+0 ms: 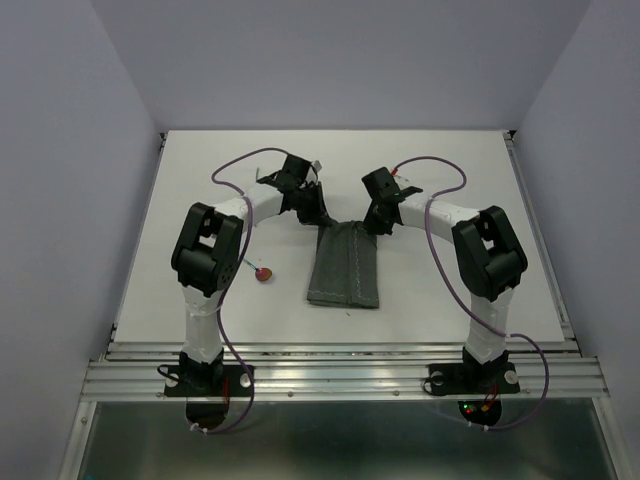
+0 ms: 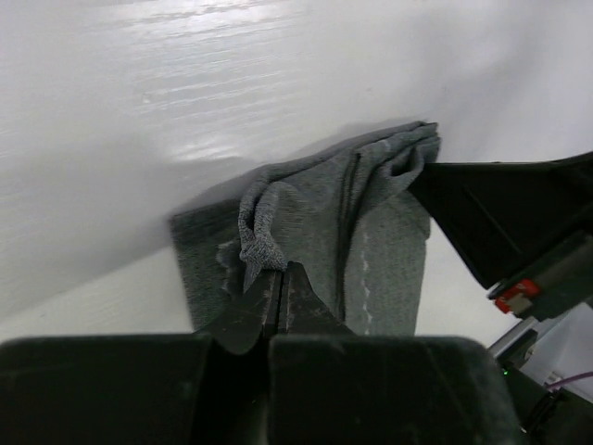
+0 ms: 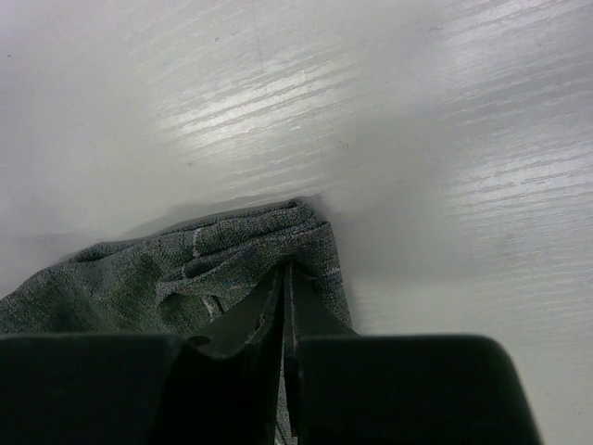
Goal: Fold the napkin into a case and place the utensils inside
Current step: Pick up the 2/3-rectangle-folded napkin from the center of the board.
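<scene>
The dark grey napkin [image 1: 345,270] lies on the white table [image 1: 200,200] as a long narrow strip, its far end lifted and bunched. My left gripper [image 1: 318,210] is shut on the far left corner. In the left wrist view that gripper [image 2: 281,269] pinches a crumpled tuft of the napkin [image 2: 380,241]. My right gripper [image 1: 375,222] is shut on the far right corner. The right wrist view shows this gripper [image 3: 285,269] biting the layered edge of the napkin [image 3: 139,278]. A spoon with a red bowl [image 1: 264,273] lies left of the strip, beside the left arm.
The right gripper's black body [image 2: 500,222] sits close to the right of the cloth in the left wrist view. Purple cables [image 1: 240,160] loop over both arms. Grey walls enclose the table on three sides, and a metal rail [image 1: 340,370] runs along the near edge.
</scene>
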`<state>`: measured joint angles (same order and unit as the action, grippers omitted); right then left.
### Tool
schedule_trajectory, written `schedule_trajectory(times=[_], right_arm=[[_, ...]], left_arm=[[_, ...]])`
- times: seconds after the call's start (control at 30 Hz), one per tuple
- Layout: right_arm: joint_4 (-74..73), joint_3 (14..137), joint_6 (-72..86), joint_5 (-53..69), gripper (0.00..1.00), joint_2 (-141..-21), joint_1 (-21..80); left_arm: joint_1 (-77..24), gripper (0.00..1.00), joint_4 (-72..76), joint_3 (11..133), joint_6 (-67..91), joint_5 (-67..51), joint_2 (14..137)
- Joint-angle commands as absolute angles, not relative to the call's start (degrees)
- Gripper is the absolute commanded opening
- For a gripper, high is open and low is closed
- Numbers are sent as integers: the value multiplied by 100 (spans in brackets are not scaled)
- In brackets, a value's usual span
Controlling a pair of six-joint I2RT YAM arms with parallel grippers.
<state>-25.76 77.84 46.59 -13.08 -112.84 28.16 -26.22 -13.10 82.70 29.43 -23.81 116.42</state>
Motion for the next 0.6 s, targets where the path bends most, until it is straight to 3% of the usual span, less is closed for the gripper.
schedule_trajectory(times=[0.0, 0.4, 0.43, 0.47, 0.53, 0.57], right_arm=[[-2830, 7682, 4764, -1512, 8, -11215, 2813], [-2830, 7620, 4781, -1450, 8, -11197, 2813], [-2830, 7611, 4764, -1459, 8, -11189, 2813], [-2821, 7603, 4746, -1459, 8, -11180, 2813], [-2813, 7594, 4737, -1459, 8, -11171, 2813], [-2821, 7594, 4737, -1450, 8, -11171, 2813]], left_arm=[[-2786, 0, -1266, 8631, 3146, -2566, 11224], [-2936, 0, -1406, 8710, 3200, -2172, 11312], [-2927, 4, -1502, 8710, 3164, -1971, 11294], [-2927, 17, -1555, 8710, 3112, -1864, 11277], [-2927, 31, -1652, 8657, 3068, -1488, 11198], [-2927, 50, -1678, 8622, 3059, -1372, 11162]])
